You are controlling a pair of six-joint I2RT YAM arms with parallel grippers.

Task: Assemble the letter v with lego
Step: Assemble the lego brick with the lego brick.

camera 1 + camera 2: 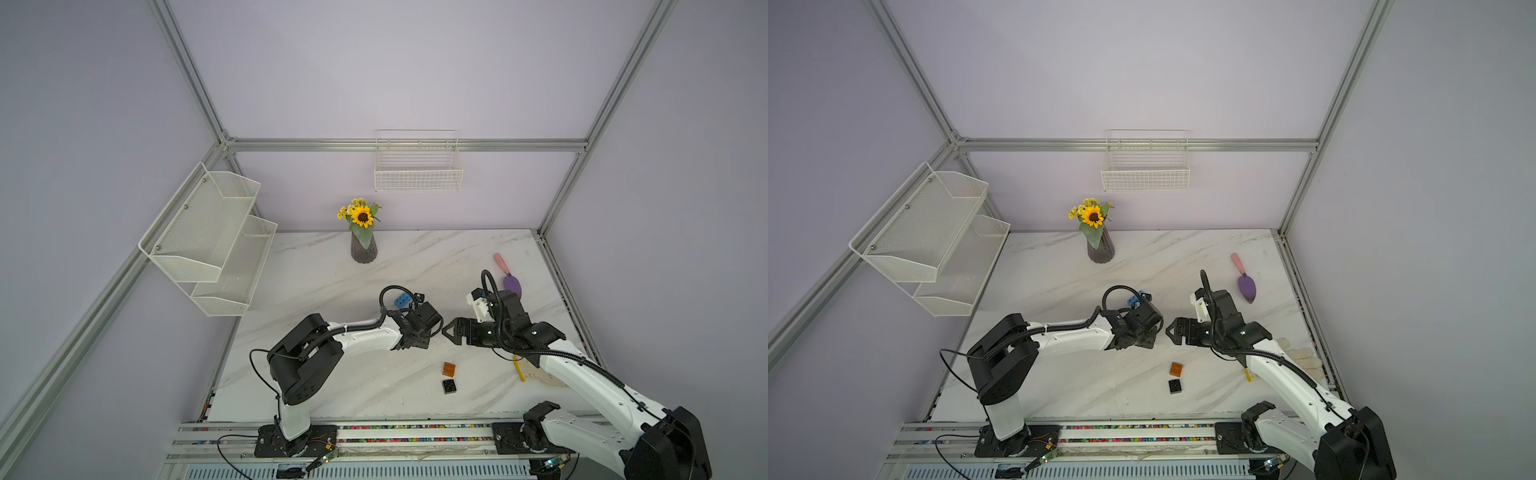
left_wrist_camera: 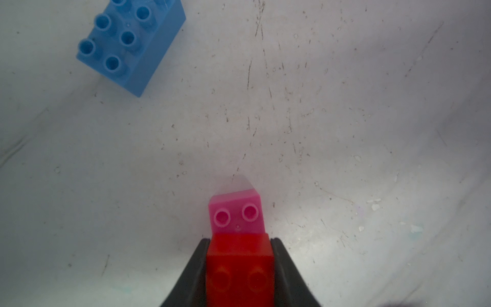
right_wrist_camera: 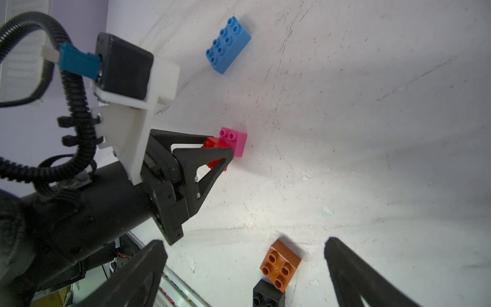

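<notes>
The left tool [image 2: 240,242] clamps the red brick [image 2: 240,268], with the pink brick [image 2: 236,212] attached just beyond its tips, while the right tool [image 3: 244,243] gapes wide near the orange-brown brick [image 3: 280,263].

Long brick [image 1: 402,300] behind the left end effector [image 2: 240,247], two square bricks [image 1: 448,369] in front, trowel [image 1: 508,276] rear right.

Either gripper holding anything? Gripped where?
Left gripper is shut on the red brick, pinching its two sides; the pink brick joined to it sticks out ahead. Right gripper is open, empty.
</notes>
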